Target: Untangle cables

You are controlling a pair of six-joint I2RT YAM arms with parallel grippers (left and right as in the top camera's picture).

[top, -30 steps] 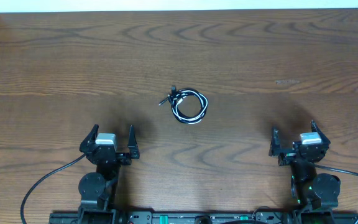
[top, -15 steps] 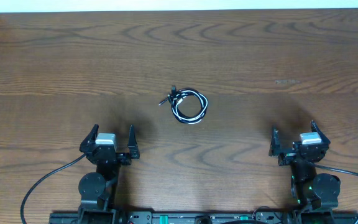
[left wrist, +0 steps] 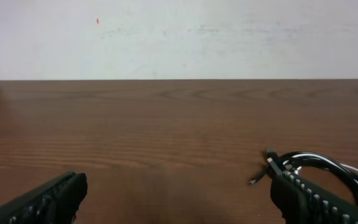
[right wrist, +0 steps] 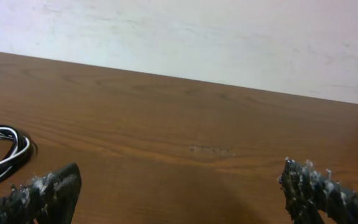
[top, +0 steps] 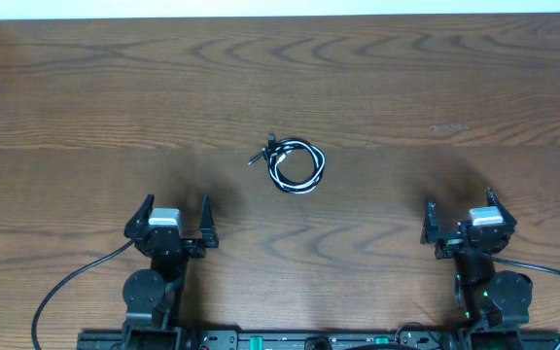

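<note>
The cables [top: 295,163] lie coiled in one small bundle of black and white cords with plug ends sticking out at its upper left, on the wooden table's middle. The bundle also shows at the right of the left wrist view [left wrist: 319,167] and at the left edge of the right wrist view [right wrist: 2,152]. My left gripper [top: 173,216] is open and empty near the front edge, well to the bundle's lower left. My right gripper [top: 460,216] is open and empty, well to the bundle's lower right.
The wooden table [top: 406,87] runs back to a white wall [left wrist: 185,37]. A faint pale scuff [top: 448,127] marks the wood at the right. Thick black arm wires [top: 66,287] loop at the front corners.
</note>
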